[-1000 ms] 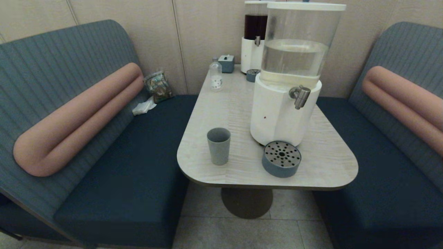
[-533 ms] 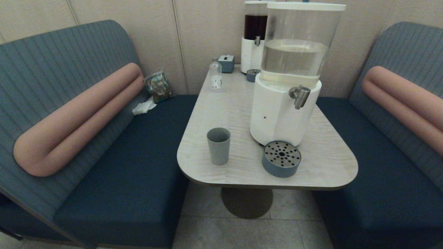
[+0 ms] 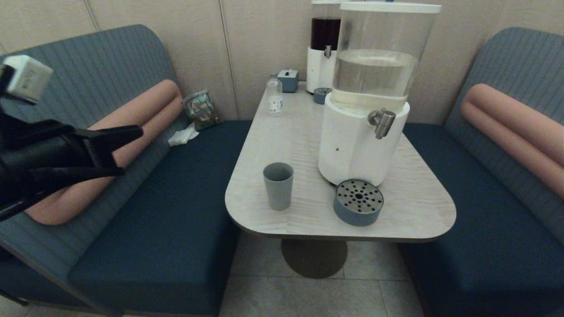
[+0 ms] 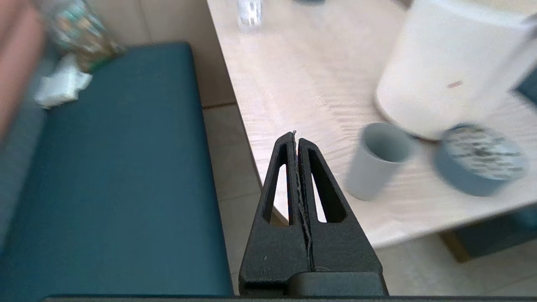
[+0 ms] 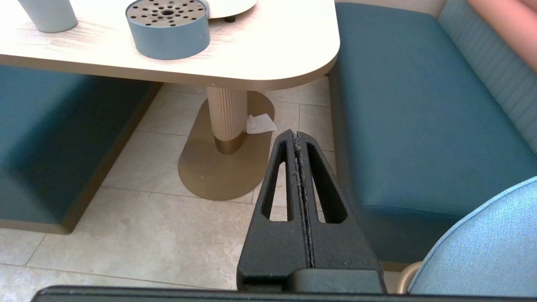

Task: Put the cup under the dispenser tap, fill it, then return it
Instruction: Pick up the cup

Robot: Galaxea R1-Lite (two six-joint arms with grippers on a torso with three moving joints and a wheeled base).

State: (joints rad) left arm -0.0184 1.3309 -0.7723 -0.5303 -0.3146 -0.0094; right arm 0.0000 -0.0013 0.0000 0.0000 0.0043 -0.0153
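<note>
The grey-blue cup (image 3: 278, 185) stands upright and empty near the table's front left corner; it also shows in the left wrist view (image 4: 375, 159) and at the right wrist view's edge (image 5: 48, 14). The brushed-silver dispenser tap (image 3: 382, 123) juts from the white base of the clear-water dispenser (image 3: 365, 92), right of and behind the cup. My left gripper (image 3: 132, 132) (image 4: 295, 136) is raised over the left bench, well left of the cup, shut and holding nothing. My right gripper (image 5: 295, 135) hangs low by the right bench, shut and empty, out of the head view.
A round grey-blue drip tray (image 3: 358, 202) with a perforated top sits below the tap at the table's front. A small clear bottle (image 3: 274, 95), a small box (image 3: 288, 80) and a dark-liquid dispenser (image 3: 325, 44) stand at the back. Blue benches flank the table (image 3: 418, 211).
My left arm has risen into the head view at the left, over the bench. The cup, tray and dispensers have not moved.
</note>
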